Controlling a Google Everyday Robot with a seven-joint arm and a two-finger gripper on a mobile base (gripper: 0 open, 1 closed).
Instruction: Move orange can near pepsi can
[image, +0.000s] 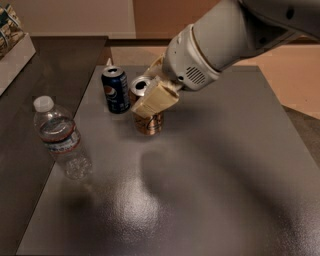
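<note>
The orange can is held upright just above the grey table, its silver top showing beside the pale fingers. My gripper is shut on the orange can, one cream finger across its front. The pepsi can, dark blue with a round logo, stands upright just left of the orange can, a narrow gap between them. My large white arm comes in from the upper right.
A clear plastic water bottle with a white cap stands at the left edge of the table. A darker counter runs along the left, with a box at the far left corner.
</note>
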